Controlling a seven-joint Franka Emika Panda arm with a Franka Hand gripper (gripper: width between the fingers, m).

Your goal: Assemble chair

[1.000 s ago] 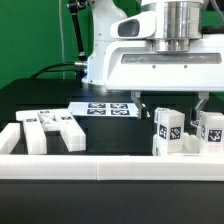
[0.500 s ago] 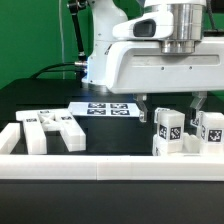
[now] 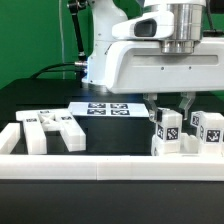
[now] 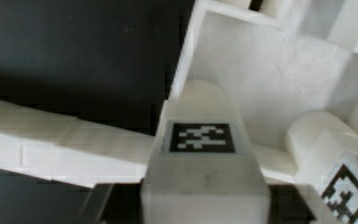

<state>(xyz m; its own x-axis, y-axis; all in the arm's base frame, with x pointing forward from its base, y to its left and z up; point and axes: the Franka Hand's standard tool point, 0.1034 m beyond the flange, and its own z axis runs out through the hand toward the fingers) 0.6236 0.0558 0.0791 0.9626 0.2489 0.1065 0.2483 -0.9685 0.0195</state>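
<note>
The chair is in loose white pieces. An upright tagged white block [image 3: 167, 131] stands at the exterior view's right, with a second tagged block [image 3: 210, 129] beside it. My gripper [image 3: 168, 108] comes down from above, and its fingers are closing on both sides of the first block's top. In the wrist view the same block [image 4: 202, 140] fills the gap between the dark fingers [image 4: 114, 208] of my gripper [image 4: 202, 215]. Another chair piece [image 3: 50, 129], a flat blocky part with tags, lies at the exterior view's left.
The marker board [image 3: 105, 108] lies flat behind the parts. A long white border wall [image 3: 100, 166] runs along the front. White slabs [image 4: 34, 135] lie around the block in the wrist view.
My fingers were spread wide on either side of the block and are closing in on it. The second block at the right has not moved.
</note>
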